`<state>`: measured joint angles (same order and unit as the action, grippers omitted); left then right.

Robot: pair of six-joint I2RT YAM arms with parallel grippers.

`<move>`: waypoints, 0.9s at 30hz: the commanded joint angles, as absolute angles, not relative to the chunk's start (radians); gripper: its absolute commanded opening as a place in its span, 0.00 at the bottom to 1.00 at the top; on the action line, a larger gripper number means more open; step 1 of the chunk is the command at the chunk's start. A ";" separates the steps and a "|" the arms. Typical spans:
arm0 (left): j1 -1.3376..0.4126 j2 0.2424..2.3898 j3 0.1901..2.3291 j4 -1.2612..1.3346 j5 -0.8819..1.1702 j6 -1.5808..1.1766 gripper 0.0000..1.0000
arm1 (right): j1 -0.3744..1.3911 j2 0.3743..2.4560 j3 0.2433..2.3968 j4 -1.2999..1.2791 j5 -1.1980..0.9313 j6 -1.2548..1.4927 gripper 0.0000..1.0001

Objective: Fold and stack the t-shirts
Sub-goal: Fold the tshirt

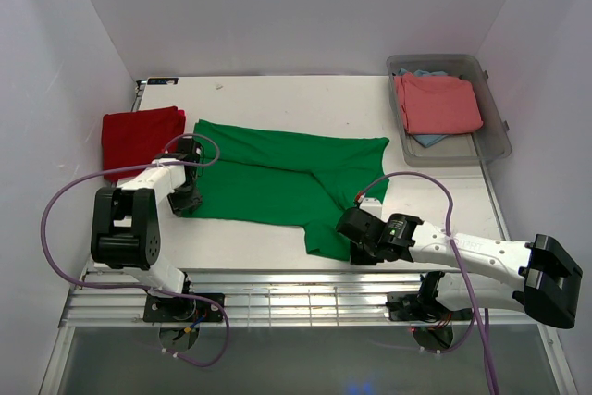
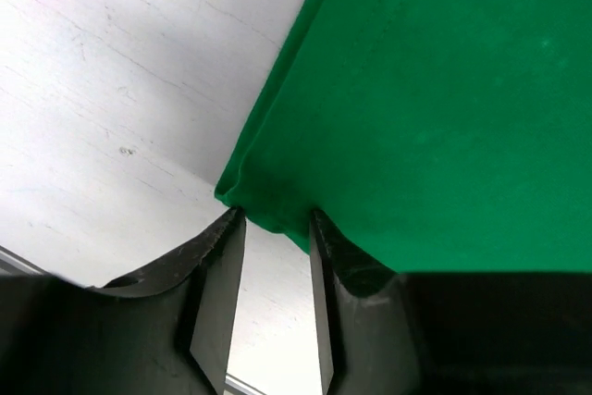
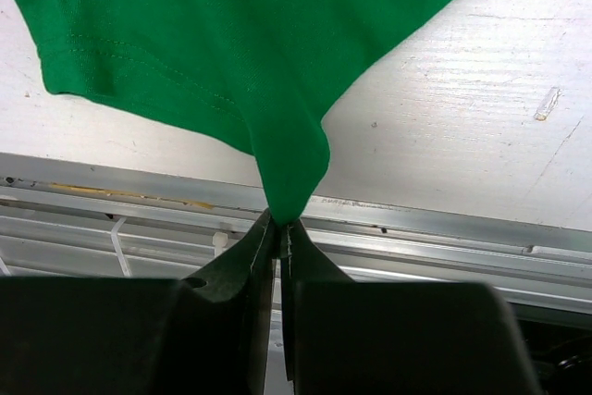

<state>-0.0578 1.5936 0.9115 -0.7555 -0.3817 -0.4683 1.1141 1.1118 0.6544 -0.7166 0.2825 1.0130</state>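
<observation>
The bright green t-shirt (image 1: 277, 173) lies spread across the middle of the table. My left gripper (image 1: 188, 203) is at its near-left corner. In the left wrist view the jaws (image 2: 275, 219) stand apart, with that corner of the green t-shirt (image 2: 416, 90) lying at their tips. My right gripper (image 1: 350, 249) is shut on a pinch of the shirt's near-right edge. In the right wrist view the gripper (image 3: 282, 227) pulls the green cloth (image 3: 231, 34) into a point. A deep red t-shirt (image 1: 139, 136) lies folded at the far left.
A clear plastic bin (image 1: 495, 127) at the back right holds a salmon-pink t-shirt (image 1: 437, 104) on top of a light blue one (image 1: 427, 139). Metal rails (image 1: 277, 298) run along the table's near edge, right under my right gripper. White walls close in the sides.
</observation>
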 commanded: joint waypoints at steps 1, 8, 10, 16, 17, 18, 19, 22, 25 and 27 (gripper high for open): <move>-0.049 1.575 0.902 -0.769 -0.404 -0.468 0.42 | 1.121 1.103 0.667 -0.724 0.302 1.019 0.08; -0.049 1.638 0.920 -0.762 -0.373 -0.459 0.05 | 1.120 1.101 0.722 -0.753 0.348 1.017 0.08; -0.049 1.646 0.923 -0.758 -0.371 -0.456 0.02 | 1.120 1.114 0.749 -0.756 0.362 1.009 0.08; -0.049 1.646 0.928 -0.753 -0.362 -0.456 0.00 | 1.118 1.166 0.811 -0.764 0.379 0.979 0.08; -0.049 1.637 0.933 -0.755 -0.361 -0.456 0.00 | 1.115 1.175 0.827 -0.770 0.386 0.968 0.08; -0.049 1.625 0.940 -0.753 -0.345 -0.457 0.00 | 1.111 1.178 0.842 -0.775 0.406 0.945 0.08; -0.048 1.597 0.965 -0.753 -0.336 -0.460 0.00 | 1.085 1.183 0.882 -0.781 0.414 0.930 0.08; -0.049 1.577 1.021 -0.768 -0.321 -0.462 0.00 | 1.007 1.201 0.933 -0.785 0.431 0.861 0.09; -0.049 1.586 1.094 -0.779 -0.319 -0.466 0.00 | 0.915 1.229 0.992 -0.785 0.445 0.772 0.09; -0.046 1.597 1.138 -0.779 -0.314 -0.479 0.00 | 0.867 1.249 1.020 -0.769 0.445 0.726 0.08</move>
<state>-0.0536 1.6306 1.0679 -0.7925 -0.3313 -0.4583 0.9279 1.2293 0.9661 -0.7635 0.3927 0.8310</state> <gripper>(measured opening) 0.020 0.089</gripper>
